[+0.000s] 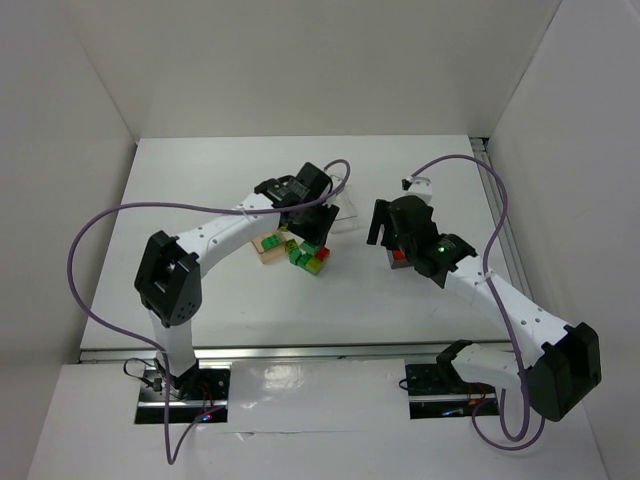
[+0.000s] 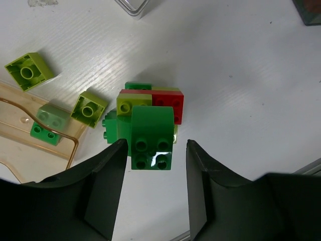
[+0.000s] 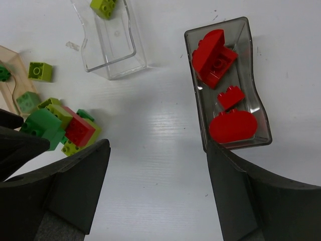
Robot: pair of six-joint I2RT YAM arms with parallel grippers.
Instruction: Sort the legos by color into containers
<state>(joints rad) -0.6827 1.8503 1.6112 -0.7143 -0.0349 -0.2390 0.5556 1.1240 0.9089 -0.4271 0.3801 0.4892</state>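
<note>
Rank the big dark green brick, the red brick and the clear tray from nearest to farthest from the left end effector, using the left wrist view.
1. The big dark green brick: right inside the open left end effector.
2. The red brick: just beyond it in the pile, slightly to the right.
3. The clear tray: farthest, at the top edge of the view.

table (image 1: pixel 260 300): plain white
trays on it: peach tray (image 2: pixel 15 140), clear tray (image 3: pixel 115 45), smoky tray (image 3: pixel 247 60)
loose: brick pile (image 2: pixel 150 125), lime bricks (image 2: pixel 29 70)
</note>
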